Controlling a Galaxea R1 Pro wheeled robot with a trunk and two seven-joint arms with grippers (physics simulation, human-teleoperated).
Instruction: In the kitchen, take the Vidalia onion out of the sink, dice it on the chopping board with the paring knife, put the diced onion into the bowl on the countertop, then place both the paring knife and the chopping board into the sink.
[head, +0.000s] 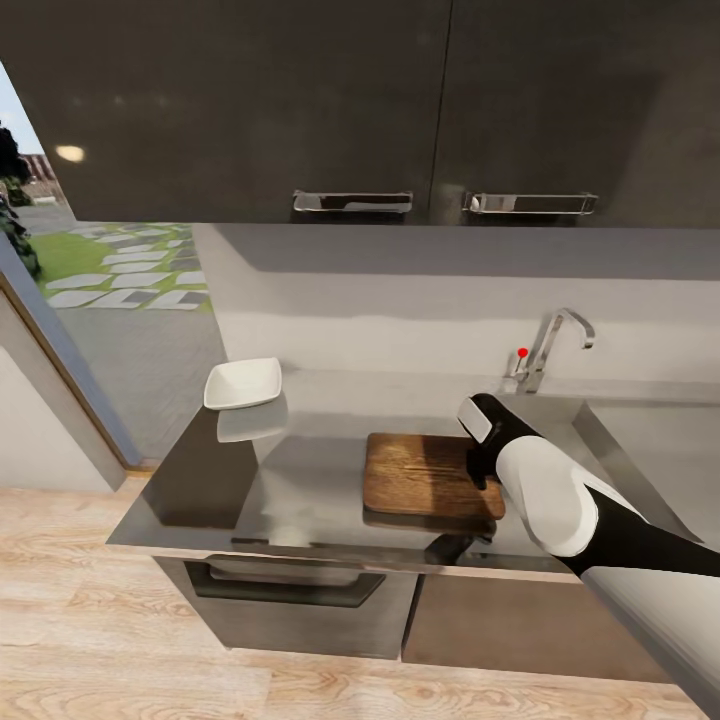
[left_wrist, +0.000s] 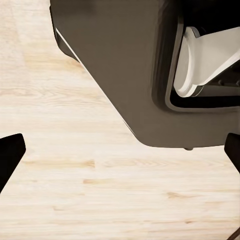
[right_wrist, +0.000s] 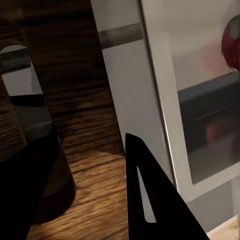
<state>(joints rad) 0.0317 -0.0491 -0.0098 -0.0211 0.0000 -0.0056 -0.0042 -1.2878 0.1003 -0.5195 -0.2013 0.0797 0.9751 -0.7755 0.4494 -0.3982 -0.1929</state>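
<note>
Where long grey glossy counter (head: 320, 470) runs over dark grey cabinets, we see dark brown rectangular wooden chopping board (head: 425, 478) flat near front edge. Shallow white squarish bowl (head: 243, 384) well apart, at far left corner. Curved chrome faucet with red dot (head: 548, 345) behind steel sink (head: 560, 412), basin hidden by our right arm. Right tool (right_wrist: 95, 185) low over board's slot-handle end, fingers closed on rim between slot and outer edge. Left tool (left_wrist: 120, 150) spread wide above pale plank floor (left_wrist: 75, 175). Dark wall cupboards (head: 350, 100) overhead; paved garden (head: 120, 270) beyond opening at left.
</note>
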